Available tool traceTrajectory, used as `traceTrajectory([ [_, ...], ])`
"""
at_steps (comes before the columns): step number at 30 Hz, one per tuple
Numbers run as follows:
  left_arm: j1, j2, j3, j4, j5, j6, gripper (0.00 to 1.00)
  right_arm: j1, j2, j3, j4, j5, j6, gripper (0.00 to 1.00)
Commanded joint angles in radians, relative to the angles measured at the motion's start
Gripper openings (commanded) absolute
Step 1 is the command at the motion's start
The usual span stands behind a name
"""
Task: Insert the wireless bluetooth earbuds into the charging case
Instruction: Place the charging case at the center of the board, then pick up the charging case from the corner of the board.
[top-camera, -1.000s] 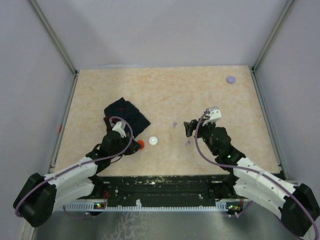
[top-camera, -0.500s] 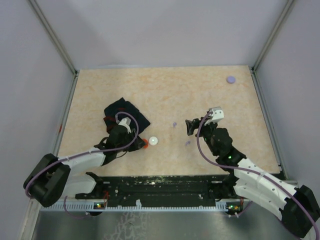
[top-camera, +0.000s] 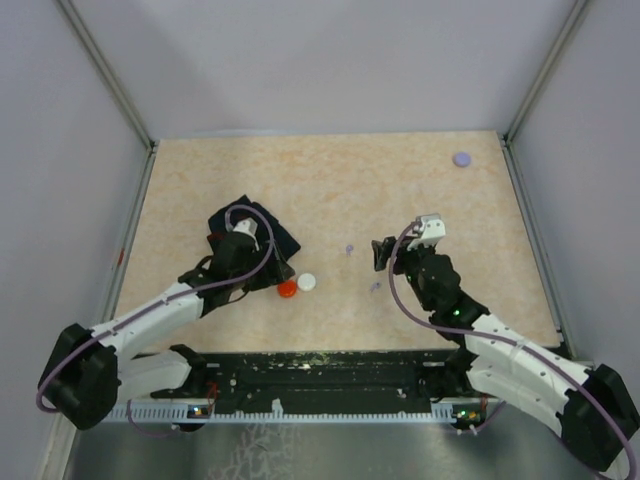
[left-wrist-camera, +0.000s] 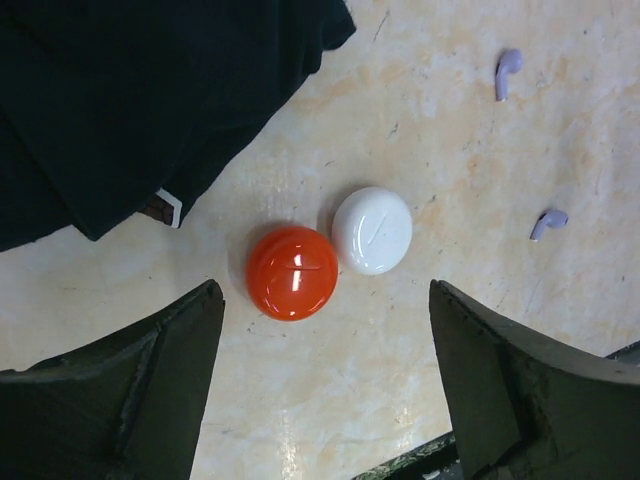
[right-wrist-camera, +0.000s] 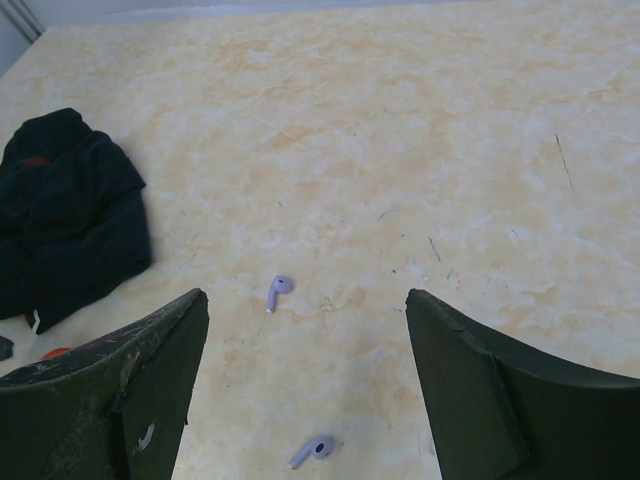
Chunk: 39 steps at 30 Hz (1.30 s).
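Two lavender earbuds (top-camera: 349, 248) (top-camera: 376, 286) lie loose on the beige tabletop, apart from each other. In the right wrist view one earbud (right-wrist-camera: 278, 291) lies just ahead of my open right gripper (right-wrist-camera: 306, 295) (top-camera: 381, 255) and the other earbud (right-wrist-camera: 314, 451) lies low between its fingers, touching neither. My left gripper (left-wrist-camera: 323, 288) (top-camera: 268, 272) hangs open over the table, holding nothing. A round red case (left-wrist-camera: 292, 272) (top-camera: 287, 289) lies just past its tips, touching a round white case (left-wrist-camera: 372, 230) (top-camera: 306, 282). A lavender round case (top-camera: 461, 158) sits far back on the right.
A crumpled black cloth (top-camera: 255, 225) (left-wrist-camera: 150, 100) lies left of centre, under my left wrist. Metal frame posts and grey walls (top-camera: 560, 220) close in the table on three sides. The black base rail (top-camera: 320, 375) runs along the near edge.
My left gripper has gone from shut to open, let go of the red case and drawn back over the black cloth. The red case now rests beside the white one. The right arm barely moved.
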Motion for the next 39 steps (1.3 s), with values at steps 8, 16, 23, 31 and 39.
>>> traceTrajectory([
  [8, 0.007, -0.158, 0.272, -0.408, -0.185, 0.330, 0.99, -0.024, 0.151, 0.174, -0.111, 0.106, 0.000, 0.88],
  [16, 0.012, -0.154, 0.392, -0.401, -0.297, 0.610, 0.99, -0.211, 0.355, 0.406, -0.337, 0.055, 0.095, 0.98],
  [23, 0.019, -0.195, 0.290, -0.280, -0.341, 0.682, 1.00, -0.450, 0.526, 0.540, -0.356, 0.015, 0.137, 0.97],
  [31, 0.048, -0.244, 0.225, -0.237, -0.302, 0.688, 0.99, -0.684, 0.789, 0.684, -0.212, -0.035, 0.181, 0.90],
  [39, 0.109, -0.270, 0.212, -0.216, -0.276, 0.685, 0.99, -0.784, 1.110, 0.964, -0.095, -0.098, 0.053, 0.80],
])
